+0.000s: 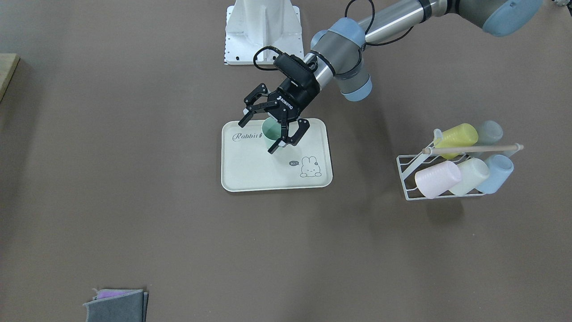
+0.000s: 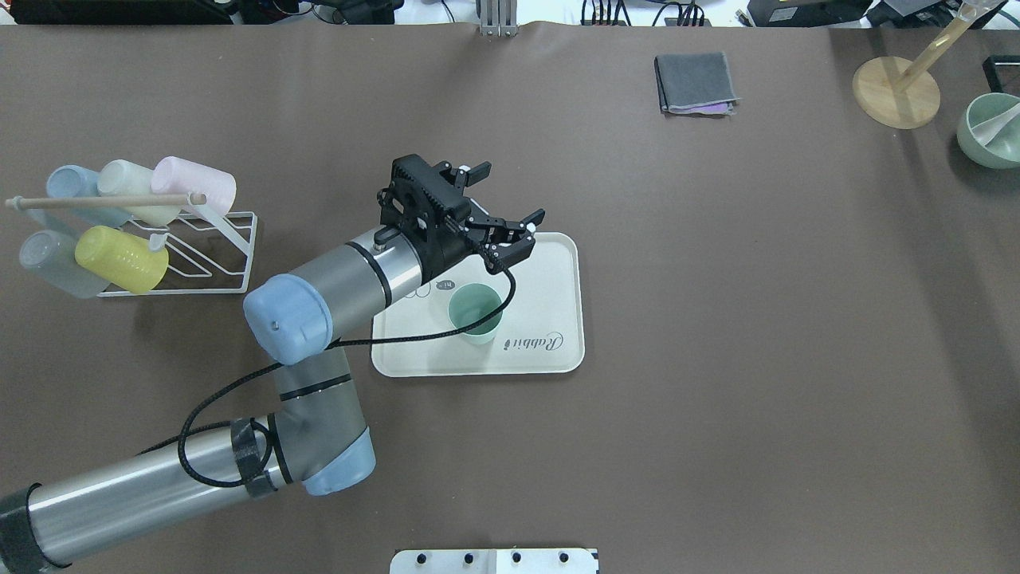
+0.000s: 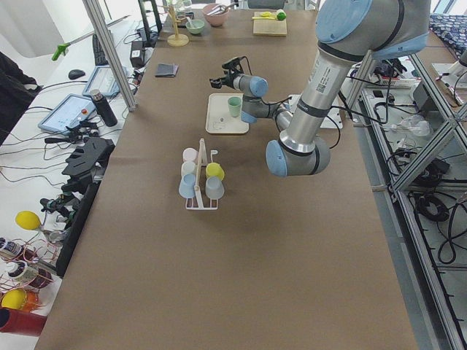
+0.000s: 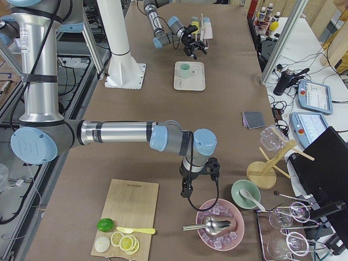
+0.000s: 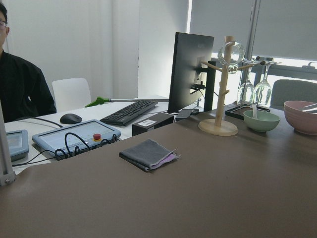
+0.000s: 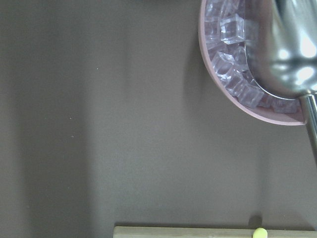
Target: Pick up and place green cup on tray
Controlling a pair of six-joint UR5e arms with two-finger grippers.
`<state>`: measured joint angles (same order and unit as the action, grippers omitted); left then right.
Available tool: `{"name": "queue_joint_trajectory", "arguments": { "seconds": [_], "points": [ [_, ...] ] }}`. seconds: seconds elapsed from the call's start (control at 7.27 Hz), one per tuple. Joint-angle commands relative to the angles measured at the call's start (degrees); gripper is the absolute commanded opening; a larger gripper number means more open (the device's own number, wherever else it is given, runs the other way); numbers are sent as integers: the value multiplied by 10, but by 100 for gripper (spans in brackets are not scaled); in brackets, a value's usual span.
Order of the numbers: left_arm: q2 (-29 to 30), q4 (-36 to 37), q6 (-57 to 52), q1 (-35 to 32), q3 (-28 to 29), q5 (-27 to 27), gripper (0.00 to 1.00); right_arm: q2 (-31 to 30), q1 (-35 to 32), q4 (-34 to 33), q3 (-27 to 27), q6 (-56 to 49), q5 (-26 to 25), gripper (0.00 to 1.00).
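The mint-green cup (image 1: pixel 269 132) stands upright, mouth up, on the cream "Rabbit" tray (image 1: pixel 268 174) near the lettering; the overhead view also shows the cup (image 2: pixel 476 312) on the tray (image 2: pixel 550 303). My left gripper (image 1: pixel 258 137) is open, with nothing between its fingers. It hangs tilted in the air above the cup and does not touch it, as the overhead view of the left gripper (image 2: pixel 510 193) confirms. My right gripper (image 4: pixel 198 179) shows only in the exterior right view, far from the tray beside a pink bowl. It is open.
A white wire rack (image 1: pixel 456 165) with several pastel cups lying on it stands at the table's left end. A folded grey cloth (image 2: pixel 695 82), a wooden stand (image 2: pixel 896 92) and a green bowl (image 2: pixel 990 131) sit at the far right. A pink bowl of ice (image 6: pixel 247 74) and a cutting board (image 4: pixel 128 212) lie near the right arm.
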<state>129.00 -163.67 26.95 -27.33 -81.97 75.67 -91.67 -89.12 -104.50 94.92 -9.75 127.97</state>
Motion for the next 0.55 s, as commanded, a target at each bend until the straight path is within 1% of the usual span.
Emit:
{"name": "queue_joint_trajectory", "arguments": {
  "seconds": [0.0, 0.14, 0.41],
  "points": [
    [48, 107, 4, -83, -3, 117, 98, 0, 0, 0, 0, 0, 0, 100],
    [56, 145, 5, -117, -4, 172, 98, 0, 0, 0, 0, 0, 0, 100],
    [56, 212, 5, -190, -4, 298, 98, 1, 0, 0, 1, 0, 1, 100]
  ]
}}
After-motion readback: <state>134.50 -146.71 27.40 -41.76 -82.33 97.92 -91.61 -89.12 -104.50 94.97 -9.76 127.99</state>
